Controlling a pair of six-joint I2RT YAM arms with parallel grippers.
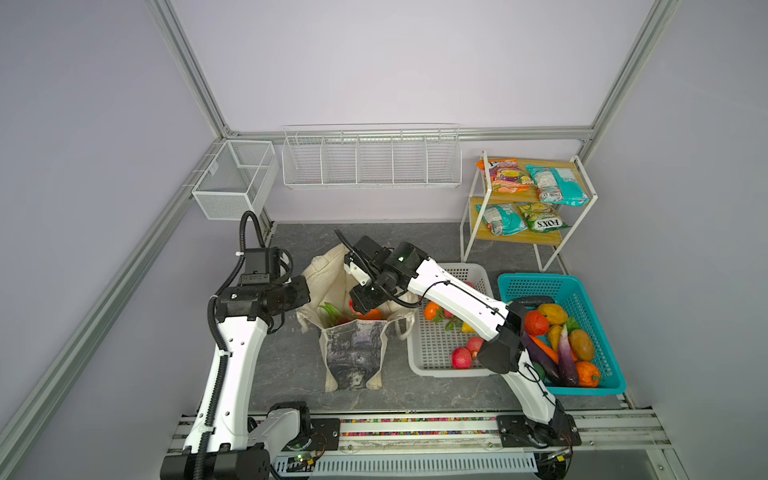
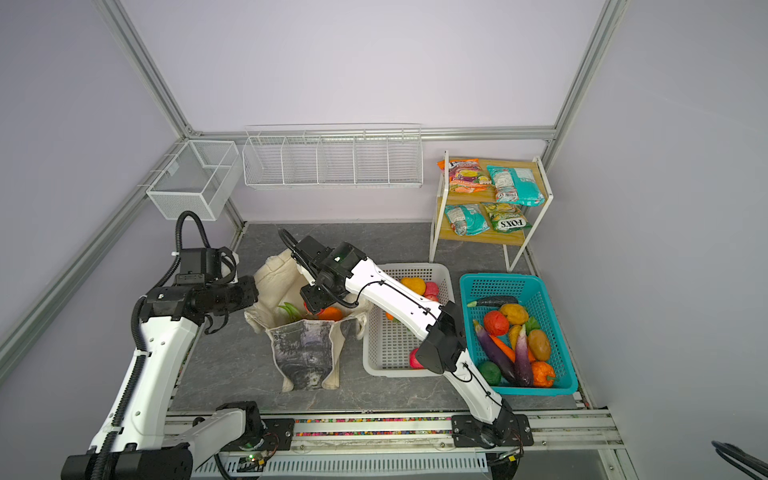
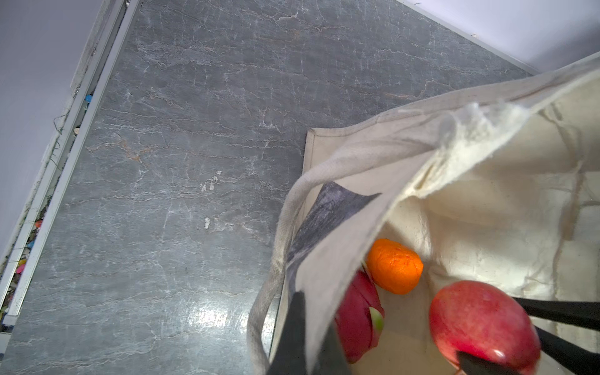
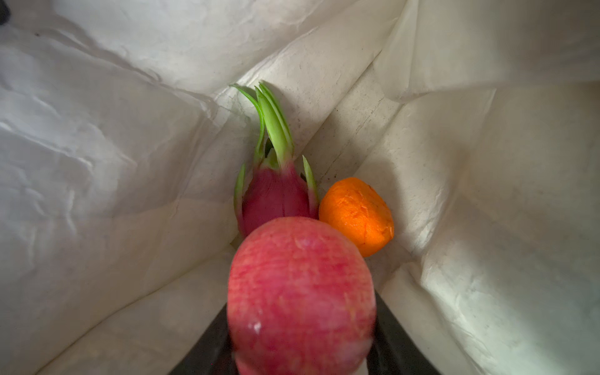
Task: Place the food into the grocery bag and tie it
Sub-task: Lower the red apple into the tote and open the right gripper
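The cream grocery bag (image 1: 353, 353) stands open mid-table, its grey printed panel facing front in both top views (image 2: 305, 353). My left gripper (image 3: 311, 337) is shut on the bag's rim cloth at its left side and holds the mouth open. My right gripper (image 4: 302, 324) reaches down inside the bag and is shut on a red apple (image 4: 300, 292). That apple (image 3: 483, 324) also shows in the left wrist view. On the bag's floor lie a pink dragon fruit (image 4: 276, 194) with green tips and an orange (image 4: 357, 214).
Right of the bag stands a white perforated basket (image 1: 449, 371) holding a red apple (image 1: 461, 358) and an orange (image 1: 432, 309). Further right, a teal basket (image 1: 590, 390) holds several vegetables. The back-right shelf (image 1: 536, 237) carries snack packets, two teal (image 1: 557, 185). Wire baskets hang on the walls.
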